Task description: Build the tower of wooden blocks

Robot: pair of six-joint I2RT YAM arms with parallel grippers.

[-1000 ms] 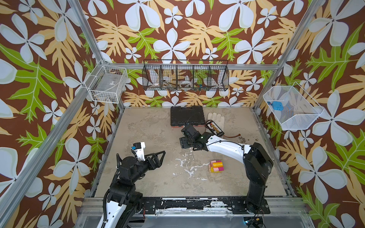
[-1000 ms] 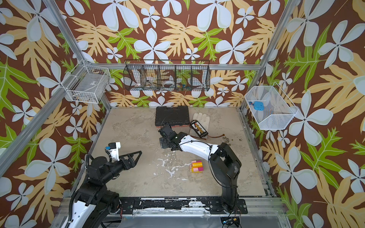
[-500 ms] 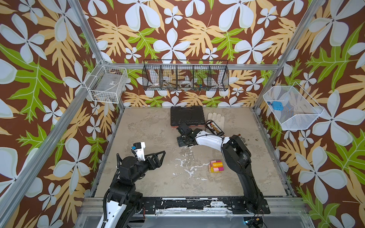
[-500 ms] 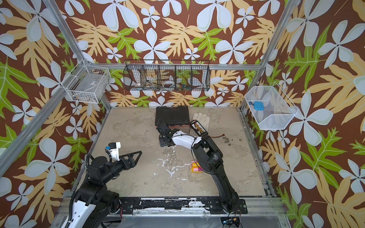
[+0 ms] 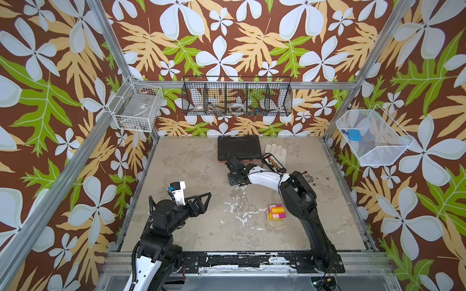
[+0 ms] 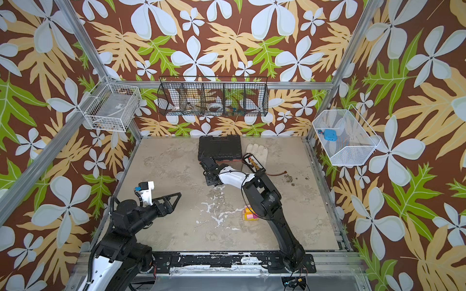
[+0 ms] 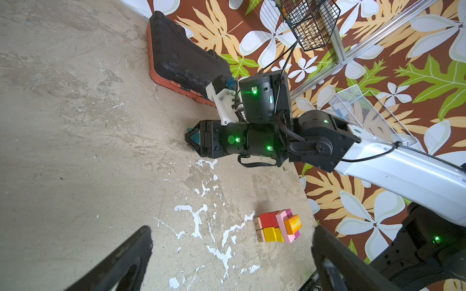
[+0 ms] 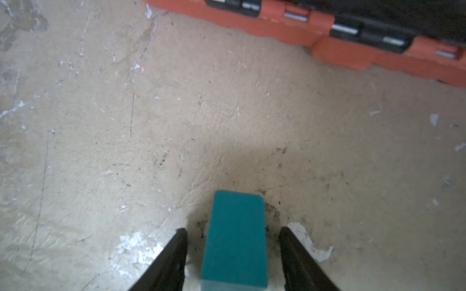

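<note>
Block of teal wood (image 8: 235,239) lies lengthwise between my half-open right fingers (image 8: 172,257), untouched on either side, far on the counter (image 5: 191,176); tower (image 5: 276,212) stands nearer, to the right; left fingers (image 7: 126,257) gape empty.

Stack of red, yellow, pink and orange wooden blocks (image 7: 277,228) on the beige counter (image 7: 75,151), ahead of the left end effector (image 7: 232,228), black fingers (image 7: 126,259) spread wide. Beyond, right end effector (image 7: 189,139) down at the counter, teal block (image 7: 195,138) between its tips, near a black plastic case with orange base (image 7: 181,60).
</note>
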